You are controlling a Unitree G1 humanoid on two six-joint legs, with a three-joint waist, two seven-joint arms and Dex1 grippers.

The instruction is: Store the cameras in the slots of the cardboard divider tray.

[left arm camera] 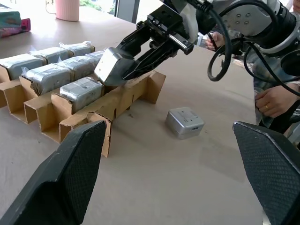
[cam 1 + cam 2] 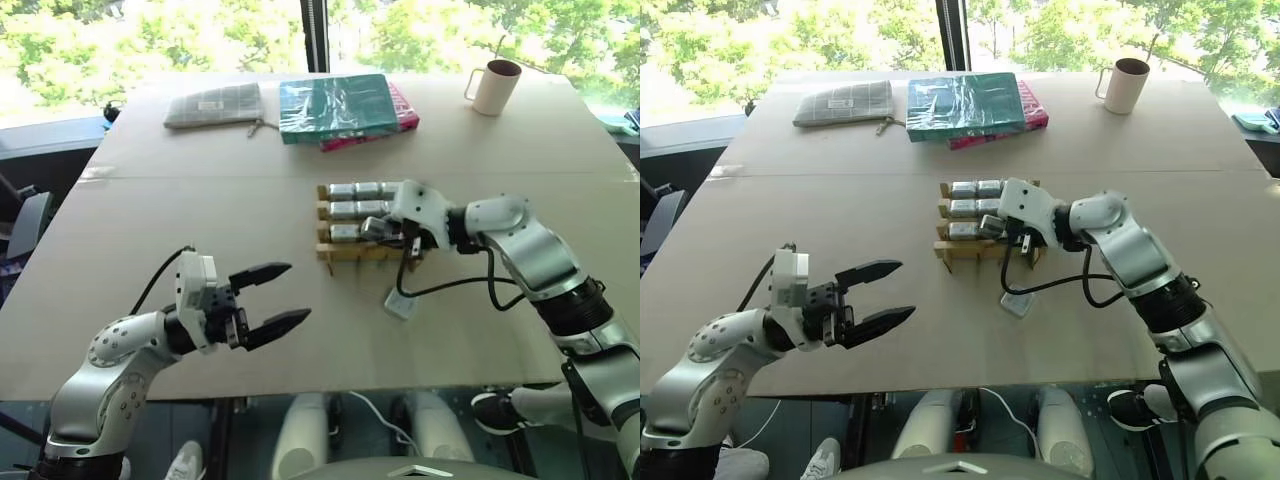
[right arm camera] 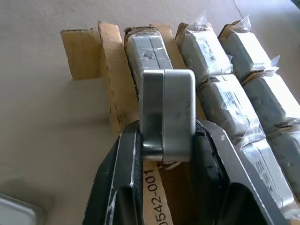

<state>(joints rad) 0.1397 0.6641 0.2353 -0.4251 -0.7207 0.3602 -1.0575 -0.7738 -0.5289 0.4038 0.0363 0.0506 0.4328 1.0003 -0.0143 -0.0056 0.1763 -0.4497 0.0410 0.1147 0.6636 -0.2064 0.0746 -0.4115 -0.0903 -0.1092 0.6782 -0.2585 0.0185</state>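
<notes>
The tan cardboard divider tray lies mid-table with several plastic-wrapped silver-grey cameras in its slots. My right gripper is shut on one bare silver camera, gripped on edge and hanging just above the tray's near row, next to a camera that sits in a slot. One more loose camera lies flat on the table, just in front of the tray. My left gripper hovers open and empty over the table's near left part, well apart from the tray and pointing towards it.
At the table's far side lie a teal book stacked on a pink one, a grey pouch and a pale mug. A black cable loops from my right wrist over the table. A person's hand shows beyond my right arm.
</notes>
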